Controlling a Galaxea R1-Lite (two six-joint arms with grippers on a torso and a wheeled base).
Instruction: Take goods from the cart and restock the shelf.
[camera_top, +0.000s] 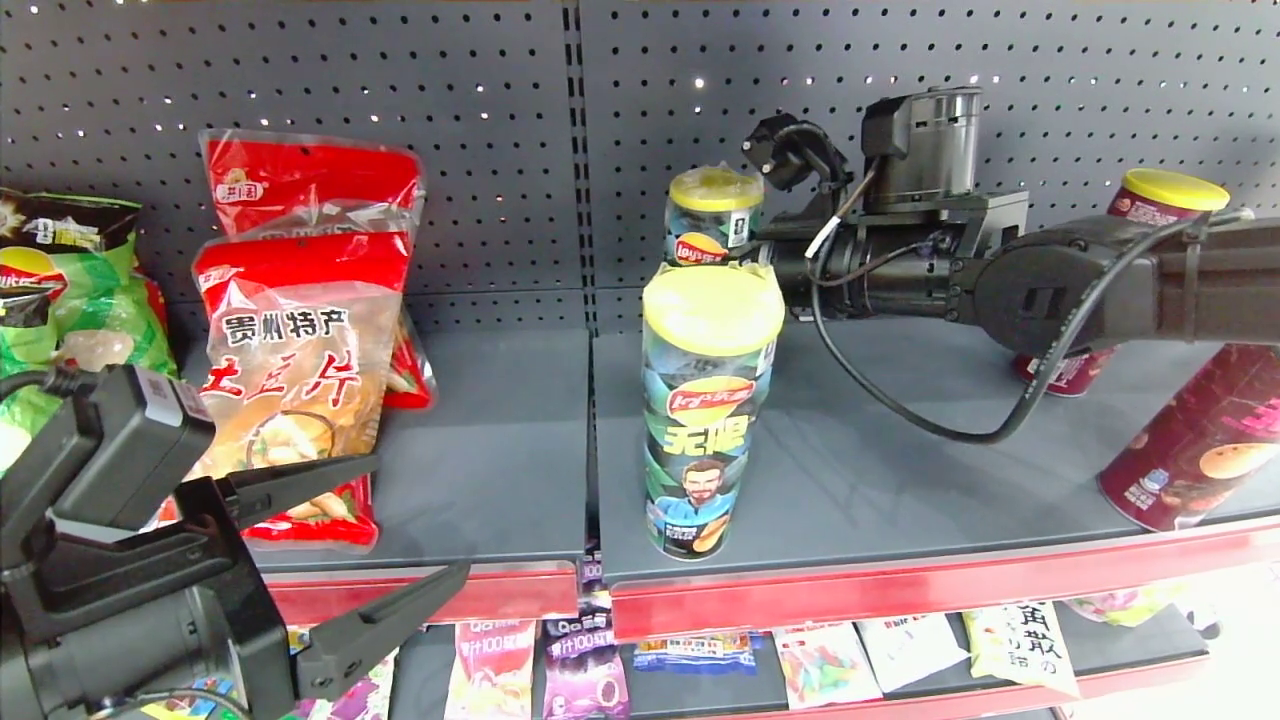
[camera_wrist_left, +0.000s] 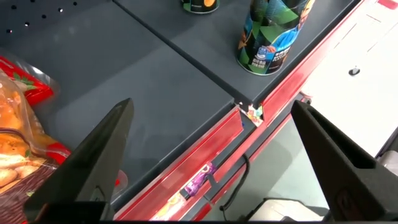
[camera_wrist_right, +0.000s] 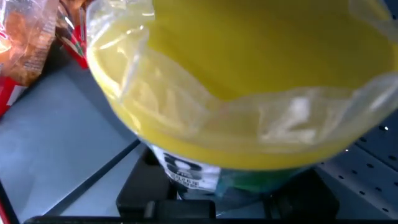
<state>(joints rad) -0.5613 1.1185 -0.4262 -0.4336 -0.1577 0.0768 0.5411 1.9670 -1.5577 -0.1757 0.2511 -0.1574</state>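
Two green chip cans with yellow lids are on the grey shelf (camera_top: 480, 470). The front can (camera_top: 708, 420) stands upright near the red front edge, and its base is in the left wrist view (camera_wrist_left: 268, 38). The rear can (camera_top: 708, 215) is directly behind it, its base at the top of the left wrist view. My right gripper (camera_top: 762, 252) comes in from the right and is opening by the rear can, whose lid (camera_wrist_right: 249, 81) looms close in the right wrist view. My left gripper (camera_top: 420, 515) hangs open and holds nothing, low at the left, in front of the shelf edge (camera_wrist_left: 205, 152).
Red snack bags (camera_top: 300, 330) and a green chip bag (camera_top: 60, 290) stand at the shelf's left. A maroon can (camera_top: 1195, 440) leans at the right front; another (camera_top: 1160, 200) stands behind my right arm. Small packets (camera_top: 820, 660) fill the lower shelf.
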